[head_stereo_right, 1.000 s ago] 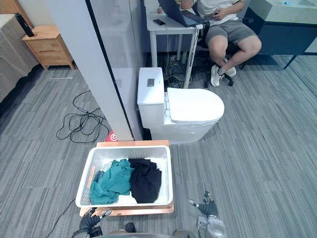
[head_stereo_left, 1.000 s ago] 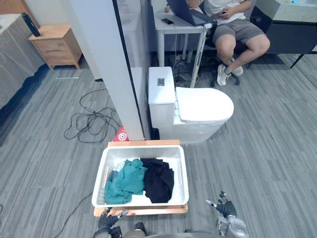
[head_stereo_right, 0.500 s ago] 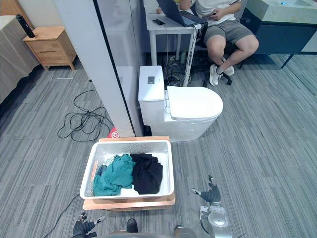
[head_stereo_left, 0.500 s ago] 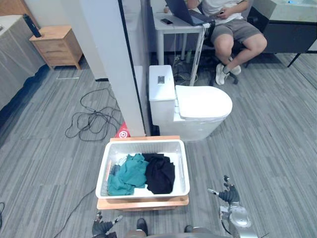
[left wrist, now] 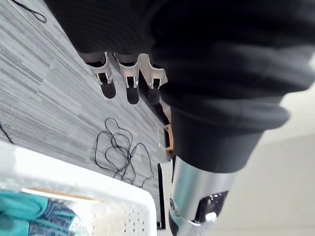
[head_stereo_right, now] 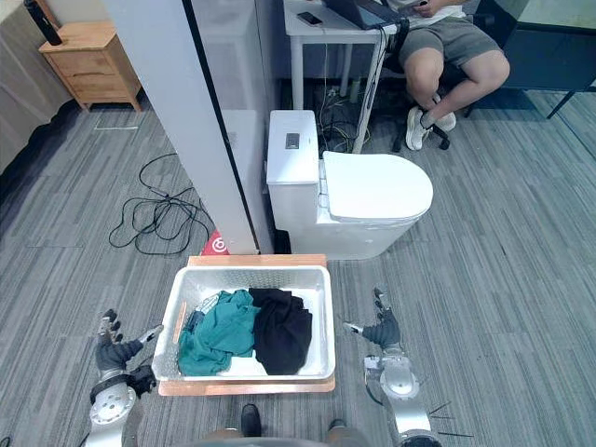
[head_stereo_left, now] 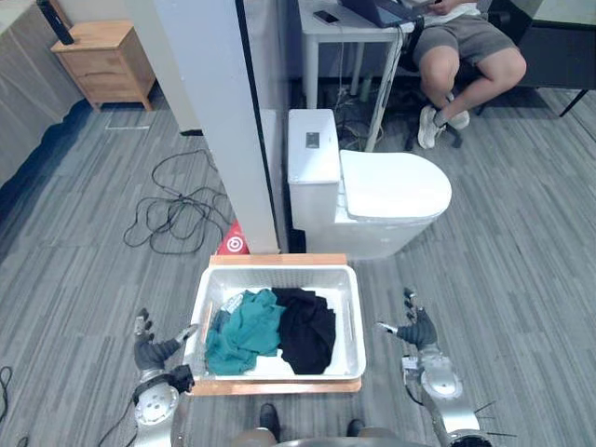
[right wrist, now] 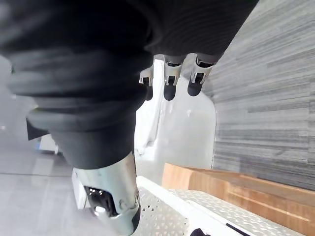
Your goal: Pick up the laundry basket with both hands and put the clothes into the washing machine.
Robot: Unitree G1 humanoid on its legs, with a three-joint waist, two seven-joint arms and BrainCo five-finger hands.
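Grey plank floor (head_stereo_left: pixel 521 279), w/ a white pillar (head_stereo_left: pixel 219 121), 1 white toilet (head_stereo_left: pixel 391 200) just R of it, 1 wooden nightstand (head_stereo_left: pixel 98 63) far L, and a seated person (head_stereo_left: pixel 466 47) at a white desk (head_stereo_left: pixel 346 17) at the back. A red tag (head_stereo_left: pixel 233 244) w/ a white ring mark lies at the pillar's foot; no lettering on it can be made out.

1 white perforated laundry basket (head_stereo_left: pixel 279 271) sits on 1 wooden board (head_stereo_left: pixel 279 386), straight ahead, between the two hands. Inside: at least 3 cloth items, a teal one (head_stereo_left: pixel 244 328) on the L and a black one (head_stereo_left: pixel 305 328) on the R, touching at the middle, plus a blue-and-white patterned one L of the teal.

Left hand (head_stereo_left: pixel 154 352) is just beside the basket's L wall, fingers spread and straight, holding nothing. Its thumb tip reaches the rim; can't tell if it touches. Right hand (head_stereo_left: pixel 416 331) is near the R wall but apart from it, fingers likewise spread, empty. R wrist view shows the board edge and basket rim past the straight fingers (right wrist: pixel 170 88).
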